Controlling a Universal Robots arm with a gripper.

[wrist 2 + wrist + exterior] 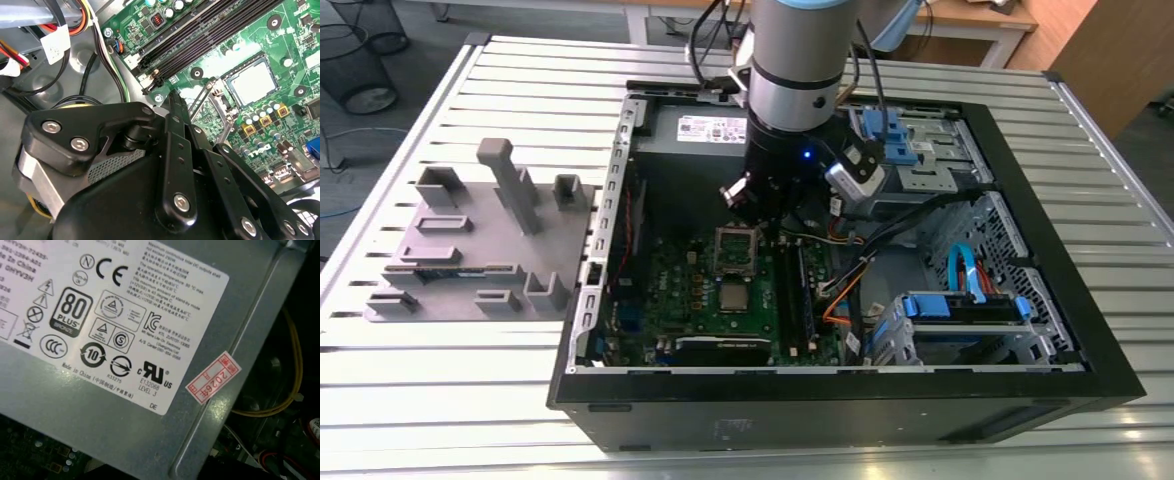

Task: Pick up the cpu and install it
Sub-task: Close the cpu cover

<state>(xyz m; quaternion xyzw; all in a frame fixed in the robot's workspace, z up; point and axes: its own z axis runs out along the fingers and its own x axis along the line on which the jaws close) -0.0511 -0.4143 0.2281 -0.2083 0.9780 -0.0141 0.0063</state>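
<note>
cpu (736, 297): small silver-grey square, lay flat on the green motherboard (687, 285) inside the open computer case (854, 410). it sat just beside the socket frame (736, 247), on the side toward the case's near wall in the exterior view.

surroundings: memory slots (798, 295) ran along the exterior view's right of both socket frame and cpu. the power supply (698, 128) sat at the far wall. cables (847, 285) and a blue drive carrier (961, 308) lay further to the exterior view's right. the case stood on a slatted metal desk (507, 90), with a grey parts fixture (467, 240) beside it at the exterior view's left. the arm (794, 60) reached into the case and hid part of the power supply and the board behind the socket frame.

views: the second wrist view looked past the black linkages of the tool (174, 97) at the socket frame (250, 82), its metal bracket (217, 97) raised, and the slots (200, 40). the first wrist view faced the power supply's labelled side (100, 405), with yellow wires (295, 365) beside it.

relation: the tool (770, 225) hung over the socket frame's far corner, apart from the cpu, with the socket frame between them. the tool was closed, with nothing in it.
</note>
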